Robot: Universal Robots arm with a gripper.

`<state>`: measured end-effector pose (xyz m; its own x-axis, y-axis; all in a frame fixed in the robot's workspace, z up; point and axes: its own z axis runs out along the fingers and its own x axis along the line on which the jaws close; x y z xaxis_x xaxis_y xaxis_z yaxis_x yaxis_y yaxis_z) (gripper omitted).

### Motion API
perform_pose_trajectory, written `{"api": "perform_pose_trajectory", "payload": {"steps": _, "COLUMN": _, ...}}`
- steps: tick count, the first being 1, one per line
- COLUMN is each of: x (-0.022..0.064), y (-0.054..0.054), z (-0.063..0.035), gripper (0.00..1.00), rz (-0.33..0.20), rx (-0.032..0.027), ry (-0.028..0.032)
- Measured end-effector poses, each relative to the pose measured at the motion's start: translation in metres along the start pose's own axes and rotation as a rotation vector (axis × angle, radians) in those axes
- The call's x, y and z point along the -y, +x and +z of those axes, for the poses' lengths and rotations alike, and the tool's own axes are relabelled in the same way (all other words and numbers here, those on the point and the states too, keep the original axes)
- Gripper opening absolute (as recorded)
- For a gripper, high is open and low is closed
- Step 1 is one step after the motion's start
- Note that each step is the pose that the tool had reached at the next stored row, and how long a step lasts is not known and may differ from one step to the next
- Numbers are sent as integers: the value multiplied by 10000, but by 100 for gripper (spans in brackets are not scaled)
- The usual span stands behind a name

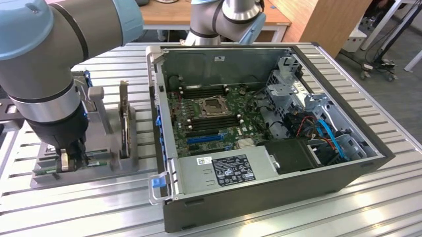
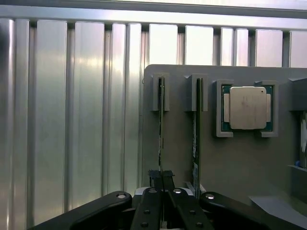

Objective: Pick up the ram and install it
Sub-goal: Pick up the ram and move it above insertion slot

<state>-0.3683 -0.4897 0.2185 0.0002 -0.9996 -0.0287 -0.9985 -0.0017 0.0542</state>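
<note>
Pinching the ram (image 2: 161,122) now: the gripper (image 2: 161,181) has its fingertips pressed together on the stick's thin edge. The wrist view sees the stick edge-on, running away from the tips to its end clip. The ram sits in 1 of 2 narrow slots on the grey fixture (image 1: 79,177), at the lower left of the exterior view, where the arm (image 1: 39,74) reaches straight down onto it. A 2nd stick (image 2: 197,129) stands in the slot just beside it, untouched, and a CPU (image 2: 247,108) lies in its own pocket beyond that. An upright expansion card (image 1: 123,116) stands on the same fixture, between the gripper and the PC case (image 1: 264,200). Progress, my read: grasp made, lift not done, since the ram looks seated in the fixture, not raised. Install is all left. The case lies open at centre and right of the exterior view, well apart from the gripper, with the motherboard (image 1: 197,126) exposed. The long dark memory slots (image 1: 197,92) on both sides of the CPU socket (image 1: 212,105) look unpopulated, though I can't be sure at this angle. Roughly: step 1 of 2 about half done, step 2 not started.
</note>
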Motion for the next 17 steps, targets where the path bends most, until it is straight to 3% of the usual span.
{"api": "perform_pose_trajectory", "payload": {"steps": 17, "x": -8, "y": -15, "z": -524, "gripper": 11, "rz": 0, "rx": 0, "ry": 0}}
